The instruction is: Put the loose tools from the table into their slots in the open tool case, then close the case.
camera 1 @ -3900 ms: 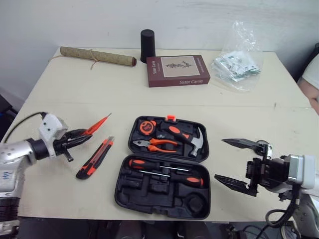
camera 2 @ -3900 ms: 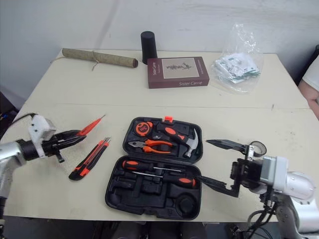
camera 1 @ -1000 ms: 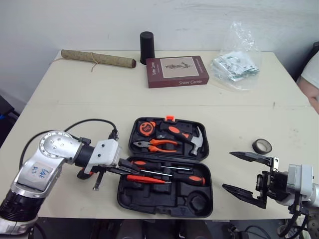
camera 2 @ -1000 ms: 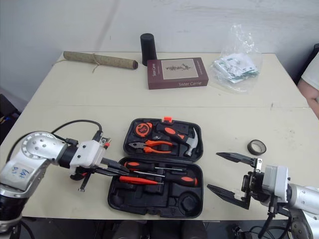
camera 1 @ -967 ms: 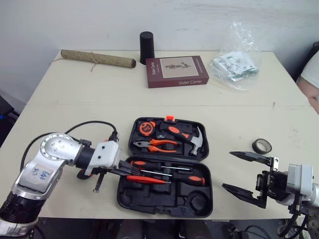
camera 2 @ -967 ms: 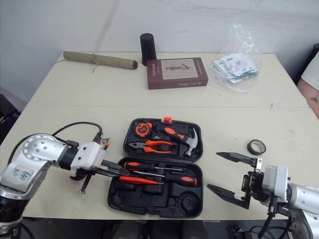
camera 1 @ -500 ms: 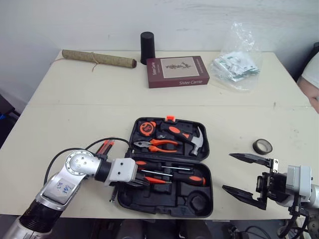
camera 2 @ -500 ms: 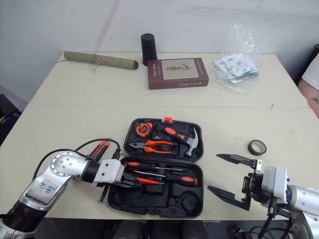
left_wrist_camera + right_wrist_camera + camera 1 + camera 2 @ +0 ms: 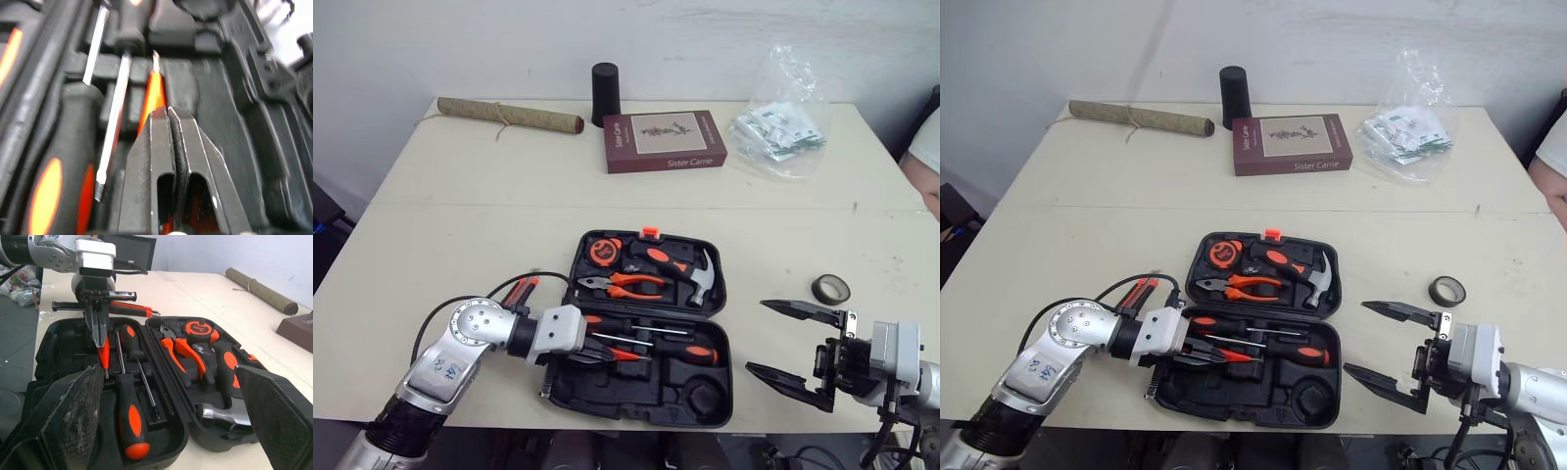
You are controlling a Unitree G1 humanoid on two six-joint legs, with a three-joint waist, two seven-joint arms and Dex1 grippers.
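the left pincer [image 9: 168,111] is closed, empty, on top of the slim orange screwdriver [image 9: 154,88], low in the tool case [image 9: 607,392] for seating — the right pincer [image 9: 759,336] is held wide open, empty.

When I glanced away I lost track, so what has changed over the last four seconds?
The left gripper, shut on the small red screwdriver, carried it from over the table left of the tool case into the case's lower half, beside the two larger screwdrivers, then let go of it and now presses on it with shut, empty fingers. The right gripper stayed open right of the case; the utility knife and tape roll stayed on the table.
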